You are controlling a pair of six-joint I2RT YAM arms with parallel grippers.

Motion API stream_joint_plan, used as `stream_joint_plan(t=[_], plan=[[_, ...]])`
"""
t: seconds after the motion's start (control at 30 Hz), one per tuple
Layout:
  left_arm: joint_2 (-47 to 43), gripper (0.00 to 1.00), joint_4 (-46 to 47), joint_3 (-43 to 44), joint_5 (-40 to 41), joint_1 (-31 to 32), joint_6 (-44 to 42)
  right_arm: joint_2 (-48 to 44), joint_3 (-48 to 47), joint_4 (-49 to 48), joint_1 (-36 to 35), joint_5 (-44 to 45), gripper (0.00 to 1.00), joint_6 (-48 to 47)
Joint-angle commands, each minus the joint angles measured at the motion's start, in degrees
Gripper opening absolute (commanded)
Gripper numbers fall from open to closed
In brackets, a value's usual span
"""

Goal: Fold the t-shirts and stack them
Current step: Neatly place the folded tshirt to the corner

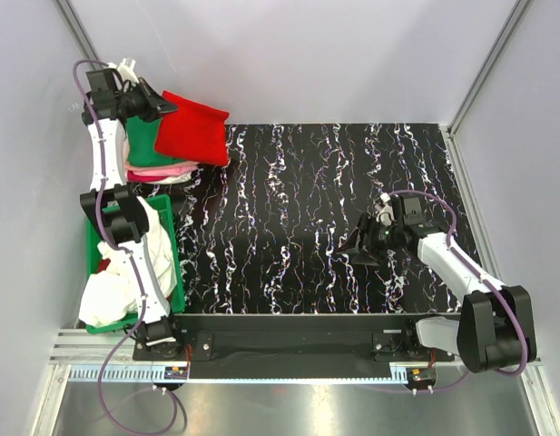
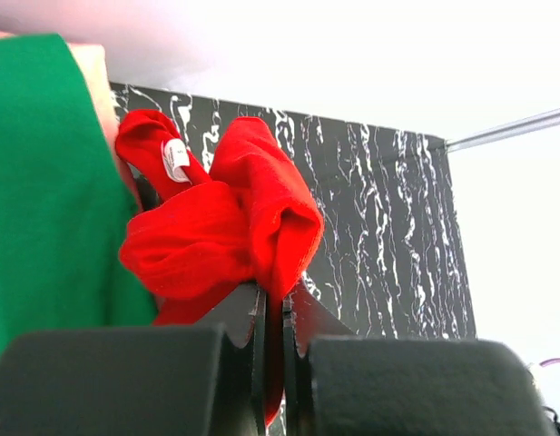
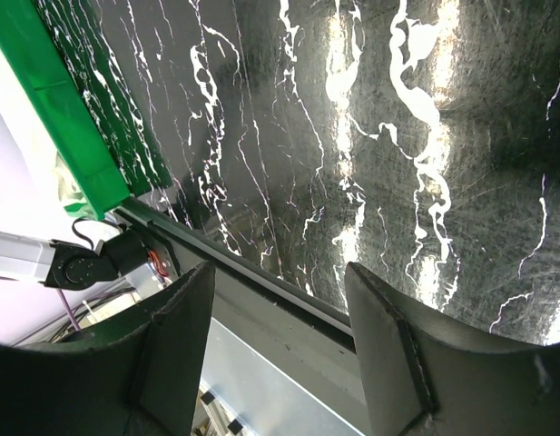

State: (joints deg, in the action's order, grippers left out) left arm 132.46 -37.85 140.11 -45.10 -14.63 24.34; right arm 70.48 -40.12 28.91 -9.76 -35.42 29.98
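Over in the far left corner of the table, the red tee point(image 1: 194, 127) was in the left gripper point(image 1: 160, 106). From the wrist cam you could see that gripper point(image 2: 272, 313) squeezed together on a fold of the red tee point(image 2: 234, 227), with the cloth bunched up in two lumps just past the fingertips and a little white tag point(image 2: 175, 159) showing on the left lump. From above, the tee looked like a fairly flat rectangle, tilted a bit, covering the right side of the stack and poking out over the black mat point(image 1: 334, 182). Couldn't tell if it was actually resting on the stack or just held over it.

The stack itself had a green tee point(image 1: 142, 141) on top, a pink tee point(image 1: 160, 169) under that, and a sliver of white tee point(image 1: 169, 179) at the bottom. In the left wrist view the green tee point(image 2: 44, 182) filled the whole left side, right beside the red one.

Nearer along the left edge was the green bin point(image 1: 173, 250), with white cloth point(image 1: 107, 295) piled in it and spilling over its near end. The left arm reached over it.

The right gripper point(image 1: 357, 250) was well apart from all that, low over the mat on the right side, jaws apart with nothing between them point(image 3: 280, 309). Its cam showed mat, the table's front rail and a corner of the bin point(image 3: 57, 109).
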Motion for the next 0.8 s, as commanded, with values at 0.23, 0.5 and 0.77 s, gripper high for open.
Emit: stream_joint_plan(t=[0.23,0.5,0.77], plan=[[-8.5,0.0,9.5,-1.2,-4.4,-3.1,4.6,0.6,0.3,-2.3,-0.3,0.2,0.66,-1.1],[-7.4,0.0,9.6,-1.2,-3.3,-5.4,4.8,2.0,0.2,-2.7,-0.3,0.0,0.66,-1.3],[-8.2,0.0,10.7,-1.6,-2.4,-8.2,5.7,3.5,0.0,-3.4,-0.3,-0.2,0.66,-1.4]])
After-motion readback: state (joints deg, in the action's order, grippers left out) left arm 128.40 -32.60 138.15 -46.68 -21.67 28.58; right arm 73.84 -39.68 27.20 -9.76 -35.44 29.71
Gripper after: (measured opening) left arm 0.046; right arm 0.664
